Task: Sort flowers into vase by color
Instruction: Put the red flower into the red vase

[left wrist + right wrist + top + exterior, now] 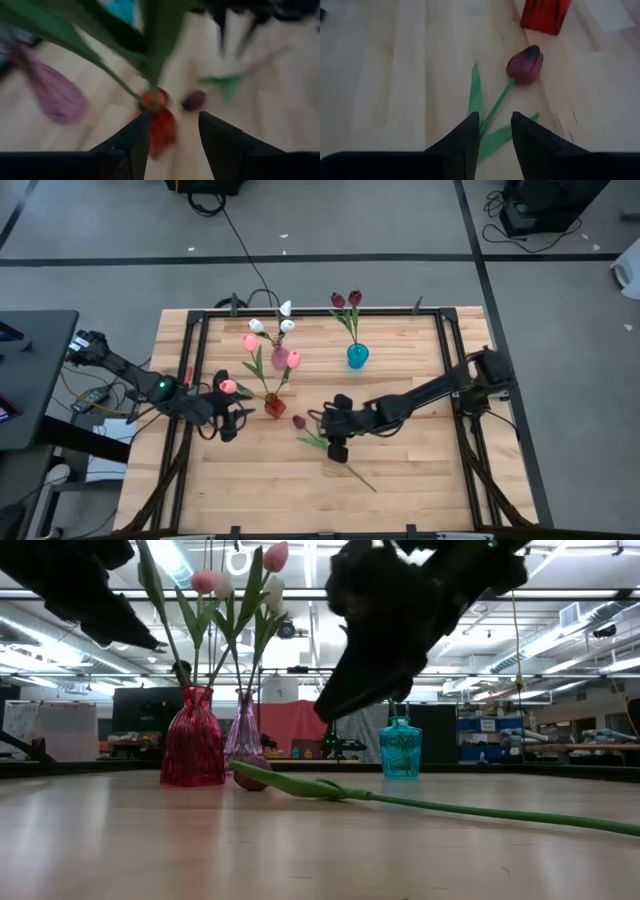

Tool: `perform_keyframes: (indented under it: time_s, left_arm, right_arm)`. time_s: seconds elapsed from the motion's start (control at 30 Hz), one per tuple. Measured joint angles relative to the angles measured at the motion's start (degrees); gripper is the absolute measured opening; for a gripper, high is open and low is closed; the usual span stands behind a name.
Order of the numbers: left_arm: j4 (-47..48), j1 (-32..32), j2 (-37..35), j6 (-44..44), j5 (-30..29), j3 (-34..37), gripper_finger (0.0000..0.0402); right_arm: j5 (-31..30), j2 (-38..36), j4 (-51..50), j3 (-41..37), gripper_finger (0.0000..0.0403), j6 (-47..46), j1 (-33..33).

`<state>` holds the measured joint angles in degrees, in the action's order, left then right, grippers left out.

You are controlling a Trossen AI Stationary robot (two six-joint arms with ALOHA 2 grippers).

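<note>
A dark maroon tulip (298,422) lies flat on the table, its head (525,65) near the red vase (274,405) and its stem (400,800) running toward the near right. My right gripper (495,117) is open above the stem, one finger on each side, clear of it in the low view (325,712). My left gripper (172,117) is open and empty, just left of the red vase (160,125), which holds pink tulips (250,342). White tulips (287,327) stand in the pink vase (281,358), and maroon tulips (354,298) in the blue vase (357,356).
The three vases stand close together in the far middle of the wooden table, the red one nearest to both grippers. Black frame rails (190,380) run along the table's left and right sides. Bare wood (300,500) lies toward the near edge.
</note>
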<state>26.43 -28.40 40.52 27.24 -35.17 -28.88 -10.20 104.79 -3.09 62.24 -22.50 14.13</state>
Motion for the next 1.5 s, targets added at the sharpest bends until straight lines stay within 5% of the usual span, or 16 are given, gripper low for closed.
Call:
perform_keyframes:
  time_s: [0.13,0.37,0.77,1.03,1.5]
  left_arm:
    - [-1.99,0.20,0.01,-1.53,-8.48,0.00,0.0172]
    - [8.50,0.06,-0.44,1.40,-0.77,-3.66,0.0172]
    - [17.14,-3.07,-0.47,4.37,-7.77,-8.28,0.0172]
    - [17.13,-3.07,-0.47,4.94,-10.22,-8.28,0.0172]
    - [17.25,-3.07,-0.44,7.61,-9.16,-8.28,0.0172]
  right_arm:
    - [-0.19,2.86,-5.05,4.86,0.0124,1.48,0.07]
    - [1.47,1.80,-13.70,8.20,0.0124,1.63,0.11]
    - [6.96,6.56,-16.55,8.21,0.0124,-2.75,3.62]
    - [0.77,7.53,-16.17,8.21,0.0124,-4.34,6.60]
    - [0.64,11.89,-15.55,8.50,0.0105,-5.62,6.84]
